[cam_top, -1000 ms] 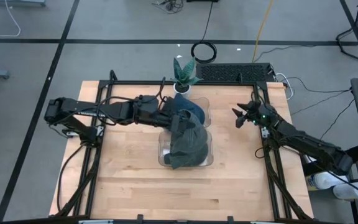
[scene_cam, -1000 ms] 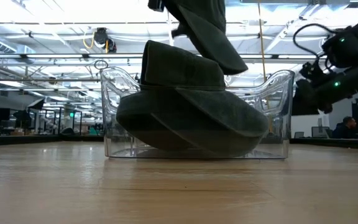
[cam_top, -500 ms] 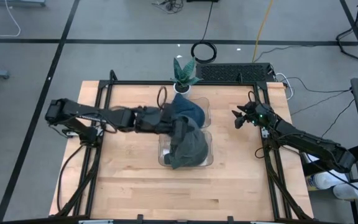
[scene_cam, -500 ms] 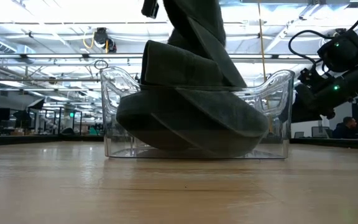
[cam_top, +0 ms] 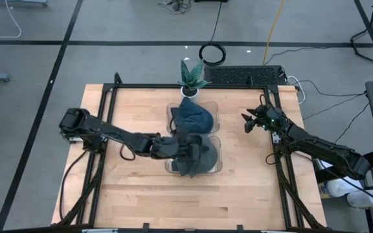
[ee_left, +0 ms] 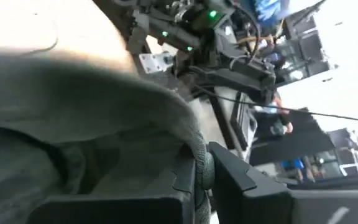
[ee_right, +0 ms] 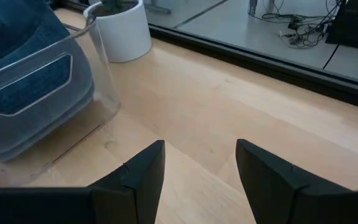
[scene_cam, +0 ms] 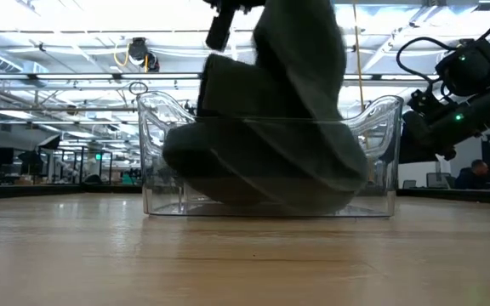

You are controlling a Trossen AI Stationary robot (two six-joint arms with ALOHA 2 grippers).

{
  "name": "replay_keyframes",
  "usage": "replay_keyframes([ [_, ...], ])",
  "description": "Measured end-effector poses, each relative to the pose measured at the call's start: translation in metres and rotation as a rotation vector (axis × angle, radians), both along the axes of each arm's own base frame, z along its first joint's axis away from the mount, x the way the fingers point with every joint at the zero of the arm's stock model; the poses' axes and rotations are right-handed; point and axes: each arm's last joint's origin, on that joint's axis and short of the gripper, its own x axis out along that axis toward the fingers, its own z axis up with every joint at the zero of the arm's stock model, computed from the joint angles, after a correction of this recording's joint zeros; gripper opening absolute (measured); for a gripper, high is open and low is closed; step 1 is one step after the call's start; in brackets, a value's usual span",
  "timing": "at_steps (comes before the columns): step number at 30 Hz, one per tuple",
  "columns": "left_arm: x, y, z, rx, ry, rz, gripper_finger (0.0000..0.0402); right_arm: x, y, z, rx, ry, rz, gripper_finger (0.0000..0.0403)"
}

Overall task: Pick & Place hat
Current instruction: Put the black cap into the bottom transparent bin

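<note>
Now above the near clear bin (cam_top: 171, 167): left gripper (cam_top: 188, 148), fingers pinched tight on a fold of the grey-green hat (cam_top: 198, 157), brim fabric squeezed between the pads in the left wrist view (ee_left: 199, 169). Swung toward the table's front over the last second, from beside the blue hat (cam_top: 193, 116) in the far bin (cam_top: 214, 109) to over the near one. Lowered too: a second ago dangling above the bin wall in the low view, at present still mostly above the rim, its lower edge on the hat already in the bin. Judged as placement nearly done; release and a straight lift away likely remaining.

Edges: bin walls mostly below the held cloth, far bin touching or just beside the near one, small potted plant (cam_top: 192, 79) just beyond that. Snag risk on the rim if withdrawn sideways. Open wood near the front edge and to both sides of the bins.

Right gripper (cam_top: 250, 122) parked well apart near the table's right edge, fingers spread (ee_right: 140, 176), nothing held.
</note>
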Motion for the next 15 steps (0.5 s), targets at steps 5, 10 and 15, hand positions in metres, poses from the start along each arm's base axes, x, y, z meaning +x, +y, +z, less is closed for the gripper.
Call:
replay_keyframes([
  [5,0.002,-0.006,-0.023,-0.01,0.054,0.066,0.0027,0.0,0.0,0.001,-0.008,-0.009,0.0,0.0187],
  [10,-0.006,-0.008,-0.054,-0.027,0.109,0.116,0.0027,0.0,0.0,0.001,-0.007,-0.009,0.001,0.0187],
  [15,-0.02,-0.008,-0.08,-0.086,0.15,0.161,0.0027,0.0,0.0,0.001,-0.007,-0.009,0.001,0.0187],
])
